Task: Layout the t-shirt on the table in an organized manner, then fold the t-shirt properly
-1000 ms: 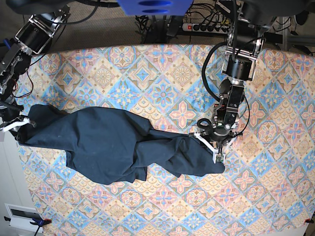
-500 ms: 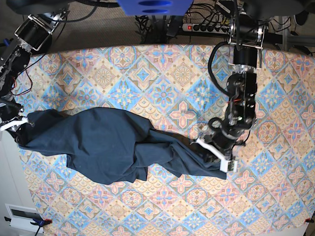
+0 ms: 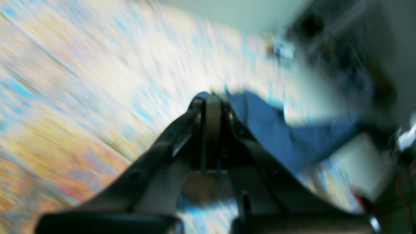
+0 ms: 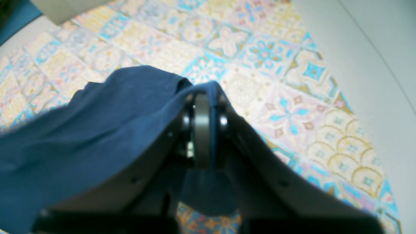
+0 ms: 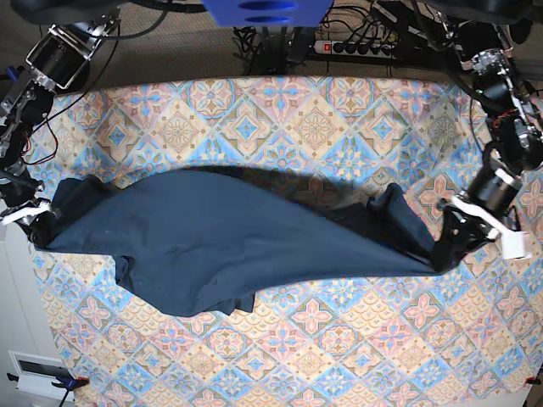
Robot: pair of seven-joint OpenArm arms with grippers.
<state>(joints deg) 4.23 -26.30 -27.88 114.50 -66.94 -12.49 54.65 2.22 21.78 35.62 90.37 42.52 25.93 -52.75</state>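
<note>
**Shirt pulled out long between two closed claws**

Since the earlier frames the left claw [image 5: 447, 254] has swung away from the middle of the table [image 5: 280, 102] toward its edge, taking one end of the shirt [image 5: 212, 237] with it. What lay as a bunched heap with a thick twisted fold now stretches wide across the cloth, and the left arm [image 5: 501, 110] has shifted outward with it. The right claw [image 5: 38, 222] has stayed where it was, at the table's other edge.

Largest first: the table, patterned in blue, pink and cream tiles, spreads well beyond both claws. The shirt spans the whole stretch between the claws. Its upper edge arches up and casts a shadow on the cloth behind it; its lower part sags into a loose, folded lump nearer the right claw, resting on the table.

The left claw is closed on the shirt's end; its wrist view is heavily blurred, yet the jaws [image 3: 213, 110] read as pressed together with blue fabric [image 3: 276, 130] running off beside them. The right claw is closed on the opposite end: in its wrist view the jaws meet at the tip [image 4: 202, 107], with fabric [image 4: 97, 123] draped over them and trailing off to one side, table cloth [image 4: 292, 107] beyond.
</note>
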